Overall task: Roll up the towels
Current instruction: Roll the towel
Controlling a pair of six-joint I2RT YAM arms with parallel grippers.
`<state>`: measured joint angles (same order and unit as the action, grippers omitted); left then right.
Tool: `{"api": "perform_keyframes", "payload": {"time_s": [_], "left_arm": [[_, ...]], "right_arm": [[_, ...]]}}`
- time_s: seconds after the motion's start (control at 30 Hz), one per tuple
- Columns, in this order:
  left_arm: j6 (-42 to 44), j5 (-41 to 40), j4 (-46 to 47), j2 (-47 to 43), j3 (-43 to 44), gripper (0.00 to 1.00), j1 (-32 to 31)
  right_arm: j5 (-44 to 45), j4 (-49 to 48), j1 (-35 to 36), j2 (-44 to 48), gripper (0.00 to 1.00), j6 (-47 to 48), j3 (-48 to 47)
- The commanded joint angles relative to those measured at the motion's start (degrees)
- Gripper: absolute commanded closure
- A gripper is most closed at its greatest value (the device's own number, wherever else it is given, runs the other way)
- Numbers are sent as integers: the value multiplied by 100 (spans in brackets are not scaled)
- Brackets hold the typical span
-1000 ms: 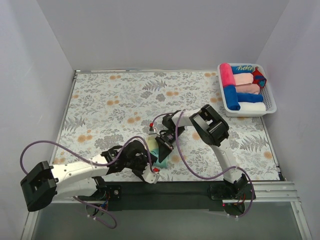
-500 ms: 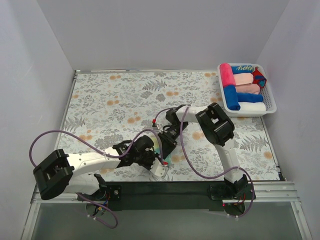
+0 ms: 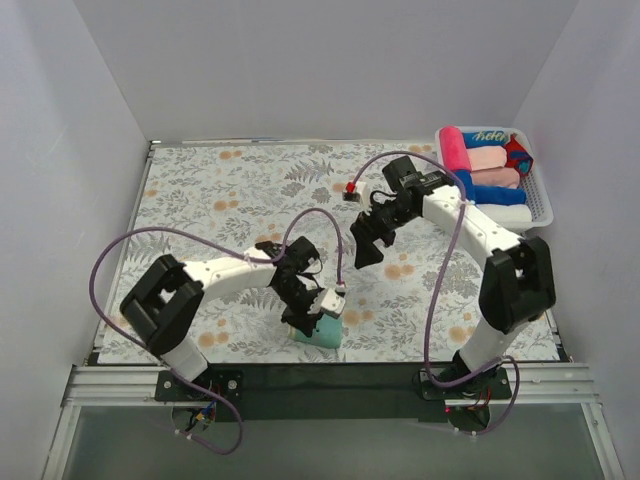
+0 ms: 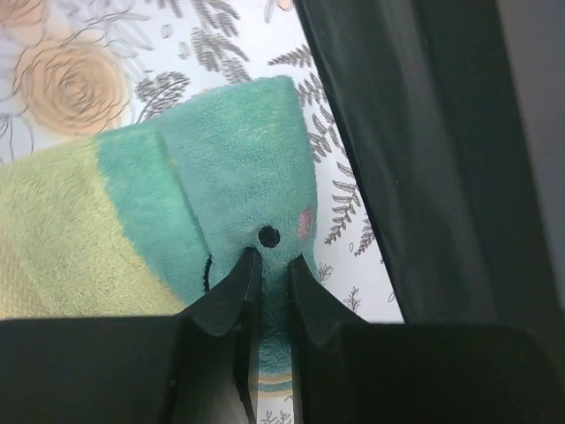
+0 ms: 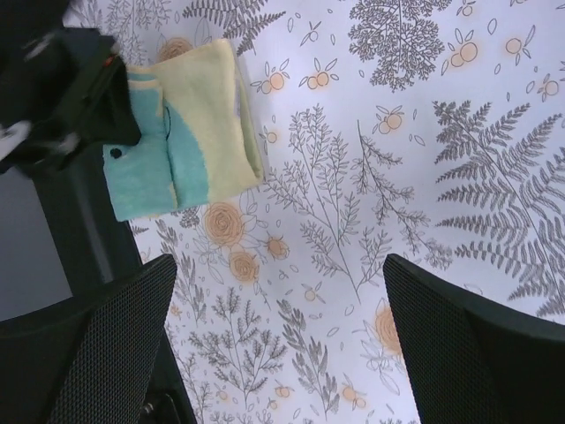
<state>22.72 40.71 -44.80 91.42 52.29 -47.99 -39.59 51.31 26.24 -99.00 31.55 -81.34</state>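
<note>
The pale yellow towel with its teal patch (image 5: 190, 141) lies as a short folded bundle near the table's front edge (image 3: 322, 333). My left gripper (image 4: 269, 261) is shut on a fold of the teal end (image 4: 238, 168), and it covers most of the towel from above (image 3: 308, 308). My right gripper (image 3: 366, 243) hangs open over the bare cloth well behind and to the right of the towel. Its mesh fingers (image 5: 88, 353) are spread wide with nothing between them (image 5: 282, 327).
A white basket (image 3: 541, 205) at the back right holds several rolled towels, pink, blue and white. The black front rail (image 3: 330, 378) runs just beyond the towel. A flowered tablecloth (image 3: 220, 200) covers the table; walls close in on three sides.
My right gripper opened, let go of the towel and swung up and away to the back right. My left gripper shut on the teal end and turned.
</note>
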Motion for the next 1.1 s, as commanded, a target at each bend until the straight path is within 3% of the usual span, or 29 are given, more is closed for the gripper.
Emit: {"api": "perform_keyframes", "payload": {"time_s": [0.0,0.17,0.3,0.43,0.6,0.77,1.07], "left_arm": [[57,605,-1118,964,385,100,526],[460,903,-1688,2333,1335,100,1142],[751,1070,-1954,3126,2055,100,1493],[944,1088,-2226,3777,2531,98,1757],[1077,1088,-2332,4226,2830,95,1960],[1042,1149,-2297,4420,2962,94,2048],[1059,1194,-2323,4560,3050,90,2109]], "right_arm": [[443,-183,92,609,13,44,408],[522,-419,188,1294,25,27,1040],[971,-718,548,1331,36,-52,1287],[1233,-1210,1022,1454,37,-272,1498],[2121,-1913,2294,1375,30,-395,1744],[2807,-2652,3271,1112,31,-492,2060],[3730,-3645,4082,532,35,-202,2623]]}}
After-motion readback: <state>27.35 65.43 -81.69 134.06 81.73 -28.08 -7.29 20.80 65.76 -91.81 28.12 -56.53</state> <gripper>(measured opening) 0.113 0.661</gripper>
